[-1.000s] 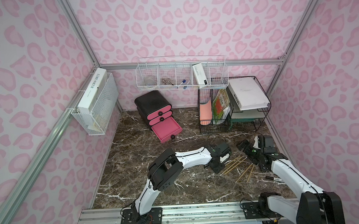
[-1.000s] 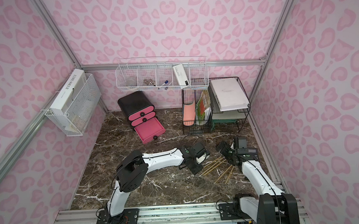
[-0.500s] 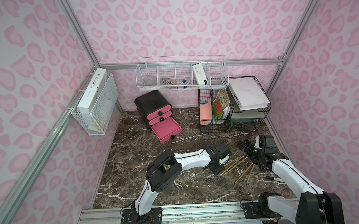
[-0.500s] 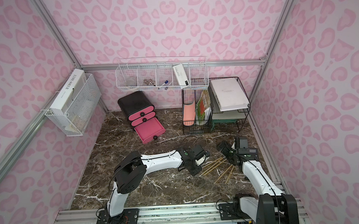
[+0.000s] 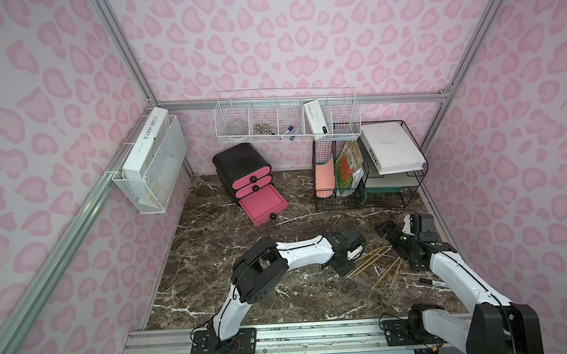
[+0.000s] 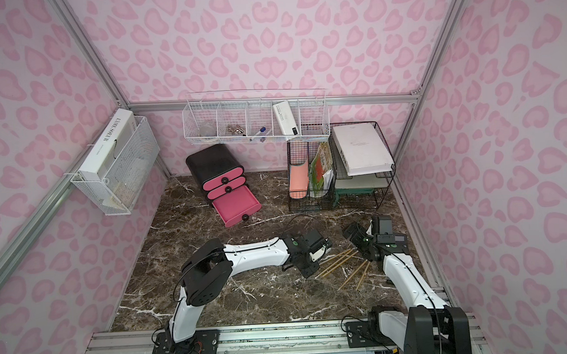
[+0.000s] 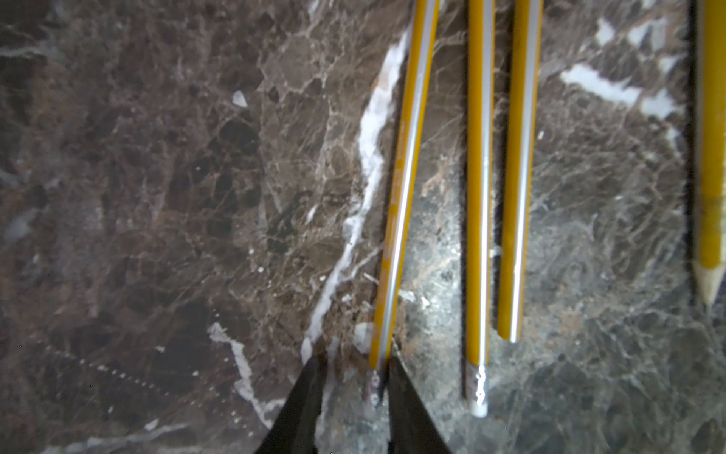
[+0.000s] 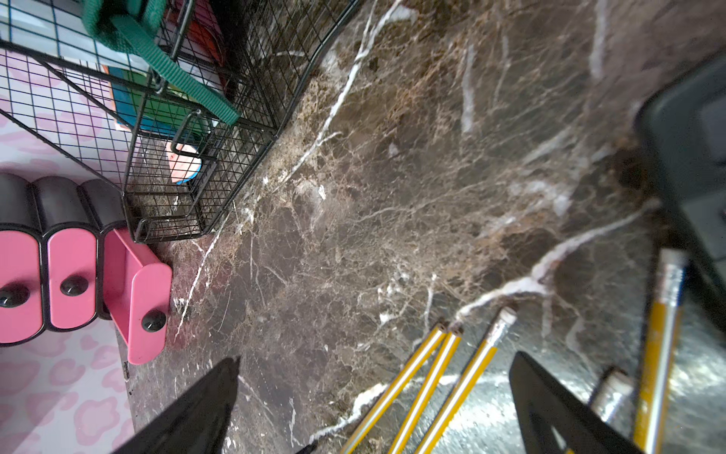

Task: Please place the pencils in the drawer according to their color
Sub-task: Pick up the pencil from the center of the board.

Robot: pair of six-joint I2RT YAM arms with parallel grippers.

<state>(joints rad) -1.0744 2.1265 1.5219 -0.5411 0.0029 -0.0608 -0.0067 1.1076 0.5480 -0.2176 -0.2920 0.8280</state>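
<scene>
Since a second ago the left gripper (image 5: 345, 268) has edged down to the butt ends of the yellow pencils (image 5: 371, 259) and its jaws have drawn in, while the right arm has hardly stirred.

In both top views we see those pencils fanned on the marble tabletop (image 5: 213, 253) between the two arms. The right gripper (image 5: 385, 230) hangs just behind them. The black cabinet (image 6: 214, 164) stands at the back, well apart from the pencils. Its upper two pink drawers are closed and its bottom drawer (image 6: 237, 206) is pulled out. The black wire rack (image 6: 358, 194) stands beside it.

In the left wrist view the left gripper (image 7: 353, 365) straddles the eraser end of the nearest pencil (image 7: 400, 196). One finger touches it and a gap remains on the other side, so the jaws are narrowly apart, not clamped. Two more pencils (image 7: 479, 196) lie alongside, and a sharpened one (image 7: 711, 157) lies farther off.

In the right wrist view the right gripper (image 8: 377, 357) is spread wide and holds nothing. Three pencils (image 8: 428, 373) lie on the marble between its fingers. The bottom drawer (image 8: 137, 298) shows beyond them, open, next to the wire rack (image 8: 176, 118).
</scene>
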